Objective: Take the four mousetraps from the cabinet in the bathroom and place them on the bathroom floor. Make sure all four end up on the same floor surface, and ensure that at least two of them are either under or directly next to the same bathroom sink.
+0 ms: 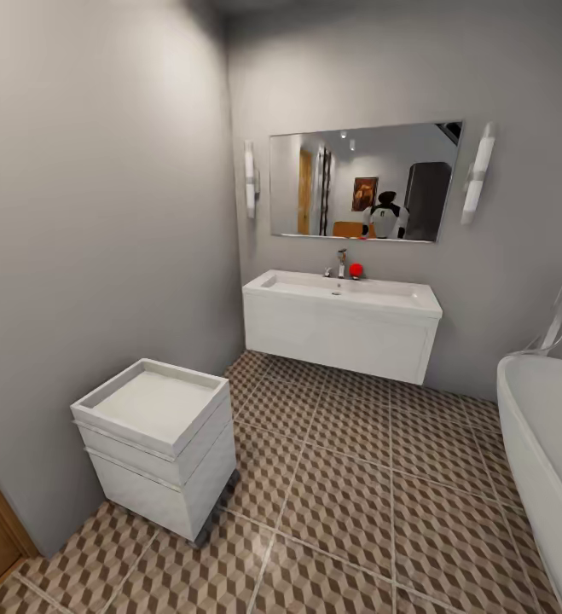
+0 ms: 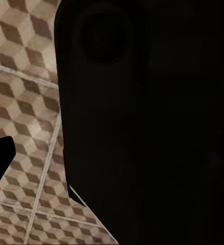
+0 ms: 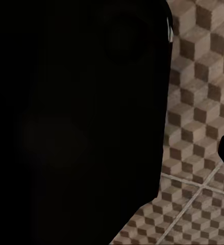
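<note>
Nearest, both wrist views look down on the bathroom floor (image 2: 20,102), its cube-patterned tiles half hidden by dark robot bodywork; whether either pincer stands apart or together cannot be told. Farther out in the head view, a low white drawer unit (image 1: 157,448) stands against the left wall, with a white bathtub (image 1: 545,443) at the right edge. Beyond, the bathroom sink (image 1: 344,294) hangs on the far wall below a mirror (image 1: 364,181), open tiles beneath it. No mousetraps appear, so they lie out of sight. Judged from the task, such traps should be light, stiff and thin, best pinched across their wooden edges, clear of the metal.
</note>
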`<state>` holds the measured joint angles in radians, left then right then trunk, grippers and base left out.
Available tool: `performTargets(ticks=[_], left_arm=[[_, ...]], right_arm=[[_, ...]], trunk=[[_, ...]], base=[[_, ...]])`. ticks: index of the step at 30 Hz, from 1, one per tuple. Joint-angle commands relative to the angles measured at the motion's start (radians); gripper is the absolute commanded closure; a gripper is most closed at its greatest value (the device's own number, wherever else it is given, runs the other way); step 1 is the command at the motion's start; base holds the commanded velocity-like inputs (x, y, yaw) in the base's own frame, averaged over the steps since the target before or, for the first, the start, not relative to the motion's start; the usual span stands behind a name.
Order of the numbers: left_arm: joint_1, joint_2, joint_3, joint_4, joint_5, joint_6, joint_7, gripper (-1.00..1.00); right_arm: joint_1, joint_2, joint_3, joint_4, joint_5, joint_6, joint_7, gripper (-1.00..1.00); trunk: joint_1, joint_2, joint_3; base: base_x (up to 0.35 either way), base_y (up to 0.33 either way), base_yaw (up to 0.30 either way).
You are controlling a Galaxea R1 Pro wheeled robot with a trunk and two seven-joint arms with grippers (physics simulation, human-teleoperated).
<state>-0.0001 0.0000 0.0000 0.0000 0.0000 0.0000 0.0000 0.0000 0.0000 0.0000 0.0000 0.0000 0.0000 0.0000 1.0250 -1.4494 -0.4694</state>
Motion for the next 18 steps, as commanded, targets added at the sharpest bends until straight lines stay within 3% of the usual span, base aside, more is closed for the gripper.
performTargets(ticks=[1, 6, 10, 18], left_arm=[[0.003, 0.000, 0.002, 0.002, 0.000, -0.002, -0.002, -1.00], [0.004, -0.003, 0.002, 0.002, 0.000, -0.002, -0.002, -1.00], [0.006, 0.013, 0.003, 0.003, 0.002, -0.002, -0.002, -1.00], [0.006, 0.014, 0.002, 0.006, 0.003, -0.002, -0.004, -1.00]], right_arm=[[-0.005, 0.006, 0.001, -0.005, -0.001, -0.002, 0.000, -1.00], [-0.005, 0.011, 0.002, -0.005, 0.001, -0.002, 0.003, -1.00], [-0.007, 0.028, 0.003, -0.026, 0.002, -0.002, 0.004, -1.00], [-0.008, 0.031, 0.002, -0.039, 0.002, -0.002, 0.005, -1.00]], trunk=[[0.000, -0.001, -0.001], [0.000, -0.001, -0.001], [0.000, -0.001, -0.001], [0.000, -0.001, -0.001]], base=[[0.000, 0.000, 0.000], [0.000, 0.000, 0.000], [0.000, 0.000, 0.000], [0.000, 0.000, 0.000]])
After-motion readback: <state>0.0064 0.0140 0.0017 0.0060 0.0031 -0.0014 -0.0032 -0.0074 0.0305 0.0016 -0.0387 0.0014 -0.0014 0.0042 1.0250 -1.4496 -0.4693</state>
